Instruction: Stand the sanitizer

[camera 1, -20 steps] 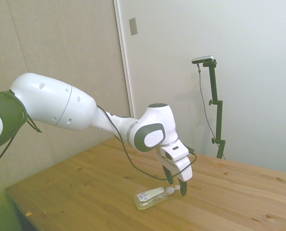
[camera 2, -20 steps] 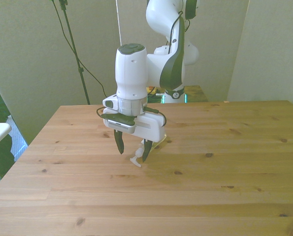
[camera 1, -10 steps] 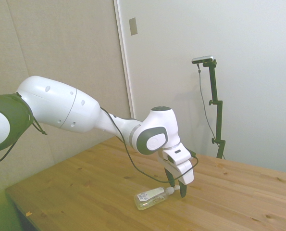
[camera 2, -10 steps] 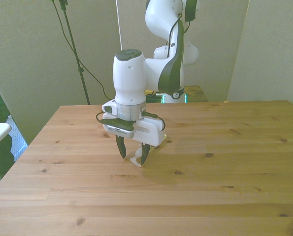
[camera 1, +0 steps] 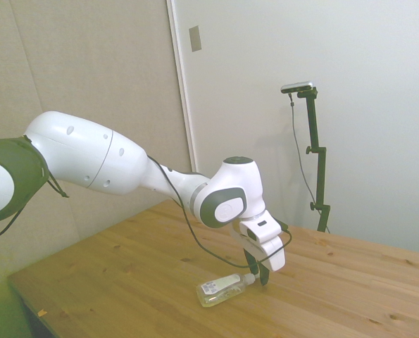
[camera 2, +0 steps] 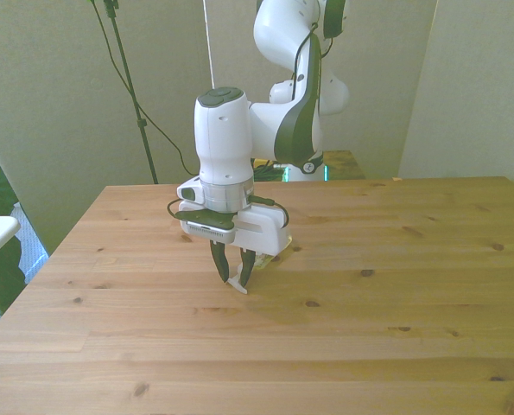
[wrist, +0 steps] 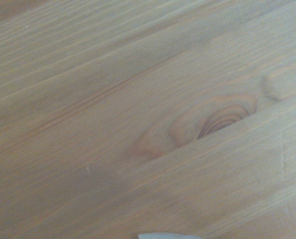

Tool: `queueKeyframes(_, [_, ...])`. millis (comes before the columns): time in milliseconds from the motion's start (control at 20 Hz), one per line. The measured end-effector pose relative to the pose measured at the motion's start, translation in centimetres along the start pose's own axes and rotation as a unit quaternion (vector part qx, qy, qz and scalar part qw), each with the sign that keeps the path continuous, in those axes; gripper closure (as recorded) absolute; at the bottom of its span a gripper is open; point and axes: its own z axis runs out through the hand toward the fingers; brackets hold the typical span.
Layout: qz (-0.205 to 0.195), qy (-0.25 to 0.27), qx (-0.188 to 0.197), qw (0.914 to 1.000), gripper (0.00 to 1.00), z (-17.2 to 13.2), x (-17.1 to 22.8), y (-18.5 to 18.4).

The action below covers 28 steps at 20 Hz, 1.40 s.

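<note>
A small clear sanitizer lies on its side on the wooden table, the gripper pinching its white pump neck; it looks light, rigid and slick, likely swinging when lifted there.

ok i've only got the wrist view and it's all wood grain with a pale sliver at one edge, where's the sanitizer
observer: the sanitizer is lying on its side on the table, with its pump end toward the gripper.
operator: is the gripper on it
observer: yes. in the front view the fingers are closed in on the white pump top, and the bottle's body is outside the grip.
operator: lifted at all
observer: no. the side view shows the body flat on the wood, with its label showing on top.
</note>
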Motion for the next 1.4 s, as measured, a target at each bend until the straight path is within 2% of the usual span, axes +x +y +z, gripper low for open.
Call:
queueKeyframes(500, [0.011, 0.014, 0.022, 0.9996, 1.0, -0.1, 0.7, 0.2])
queueKeyframes(650, [0.032, 0.041, 0.056, 0.9971, 1.0, -1.3, 0.6, -0.4])
queueKeyframes(800, [0.045, 0.084, 0.1, 0.9904, 1.0, -4.7, -1.1, -1.1])
queueKeyframes(950, [0.053, 0.142, 0.132, 0.9796, 1.0, -8.5, -3.8, -1.3])
queueKeyframes(1050, [0.06, 0.184, 0.153, 0.9692, 1.0, -10.6, -5.1, -0.9])
queueKeyframes(1250, [0.079, 0.257, 0.184, 0.9454, 1.0, -13.7, -5.2, -0.1])
queueKeyframes(1400, [0.093, 0.307, 0.206, 0.9244, 1.0, -15.4, -5.5, -0.6])
